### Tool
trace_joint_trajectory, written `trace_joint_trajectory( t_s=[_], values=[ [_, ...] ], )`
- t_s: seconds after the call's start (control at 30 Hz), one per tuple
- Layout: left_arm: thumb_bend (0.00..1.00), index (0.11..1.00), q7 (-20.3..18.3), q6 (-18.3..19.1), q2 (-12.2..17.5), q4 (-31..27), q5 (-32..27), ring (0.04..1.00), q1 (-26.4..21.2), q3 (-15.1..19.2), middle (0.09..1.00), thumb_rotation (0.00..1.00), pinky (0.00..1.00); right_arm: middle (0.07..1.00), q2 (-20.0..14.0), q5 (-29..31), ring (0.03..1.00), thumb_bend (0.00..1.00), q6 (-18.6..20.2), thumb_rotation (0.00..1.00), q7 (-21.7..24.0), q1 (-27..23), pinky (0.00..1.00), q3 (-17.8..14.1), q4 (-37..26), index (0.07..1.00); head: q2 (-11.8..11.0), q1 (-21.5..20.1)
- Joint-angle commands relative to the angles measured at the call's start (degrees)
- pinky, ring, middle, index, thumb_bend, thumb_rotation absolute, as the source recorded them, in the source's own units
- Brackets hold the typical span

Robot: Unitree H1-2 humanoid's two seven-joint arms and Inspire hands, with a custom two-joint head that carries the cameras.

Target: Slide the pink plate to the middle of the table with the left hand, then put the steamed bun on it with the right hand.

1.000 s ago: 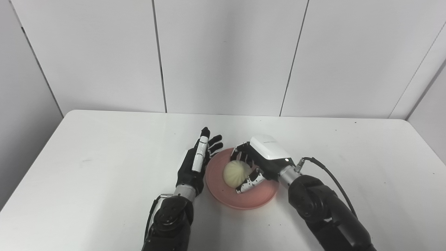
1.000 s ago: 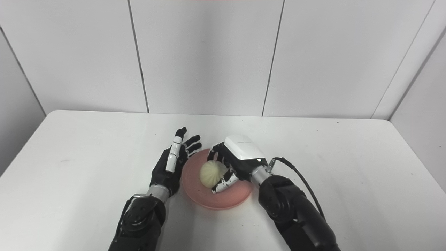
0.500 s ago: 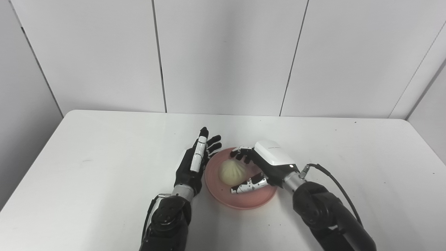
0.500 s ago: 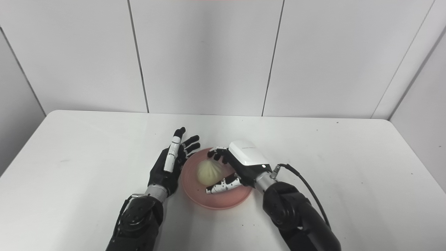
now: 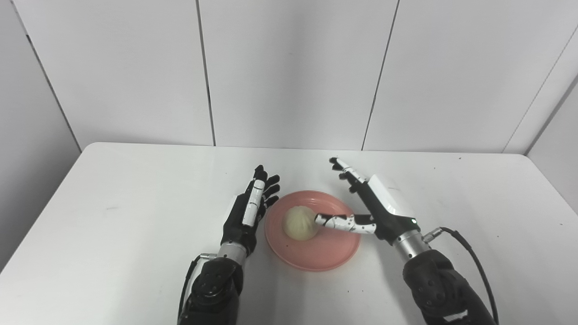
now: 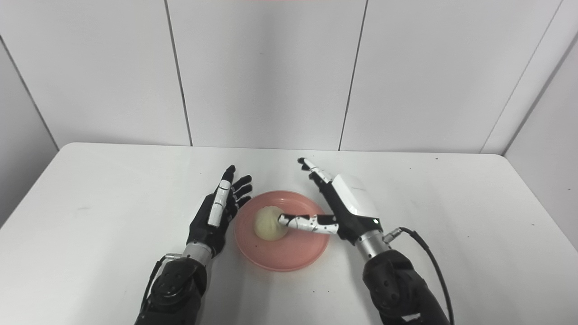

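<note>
White table [image 5: 135, 216] carries the pink plate [image 5: 334, 255] near its middle, the steamed bun [image 5: 299, 223] resting on it. Right hand [image 5: 377, 205] is released, fingers spread, thumb beside the bun. Left hand [image 5: 247, 212] stands released just left of the plate.

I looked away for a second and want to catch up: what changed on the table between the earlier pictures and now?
The right hand let go of the steamed bun: its fingers opened and it drew back to the right, the thumb tip still near the bun. The bun now sits free on the pink plate. The left hand stayed open beside the plate's left rim, easing slightly away; the plate did not move.
</note>
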Motion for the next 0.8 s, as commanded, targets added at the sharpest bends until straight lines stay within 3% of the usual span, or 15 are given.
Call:
trace_joint_trajectory(
  t_s=[0.0,0.2,0.27,0.4,0.53,0.77],
  values=[
    [0.68,0.996,0.68,-2.81,0.0,0.19,0.48,0.901,-0.03,0.25,0.892,0.94,0.89,0.845,2.4,3.21,0.792,0.91,-4.65,0.86,-5.54,-0.35,0.67,-2.73,0.19,0.89,0.1,-0.12],
    [0.7,0.967,0.87,-7.96,0.33,1.6,0.82,0.903,0.29,0.21,0.883,0.93,0.91,0.859,6.39,12.64,0.805,0.73,-7.92,0.99,-6.95,-0.03,0.7,-6.8,5.52,0.896,0.19,-0.5],
    [0.66,0.952,1.44,-10.3,0.68,1.95,2.02,0.915,0.53,-0.12,0.878,0.94,0.98,0.872,8.59,19.81,0.832,0.73,-6.81,1.0,-5.16,0.44,0.71,-8.84,7.05,0.913,0.33,-0.5],
    [0.66,0.929,3.08,-13.44,1.2,2.6,5.21,0.947,0.87,-0.86,0.914,0.95,1.0,0.887,12.45,29.63,0.864,0.76,-2.72,1.0,-3.43,1.29,0.77,-12.31,7.93,0.925,0.47,-0.69],
    [0.66,0.953,3.72,-14.14,1.5,3.41,6.89,0.998,0.87,-1.35,0.994,0.97,1.0,0.905,13.64,31.97,0.885,0.73,-1.03,1.0,-3.22,1.85,0.8,-13.14,8.35,0.941,0.45,-0.91],
    [0.63,0.995,6.61,-14.22,1.05,4.16,9.57,1.0,1.09,-1.55,1.0,0.98,1.0,0.91,14.16,29.16,0.888,0.68,3.51,1.0,-4.69,2.62,0.82,-12.38,7.18,0.943,0.59,-1.14]
  ],
)
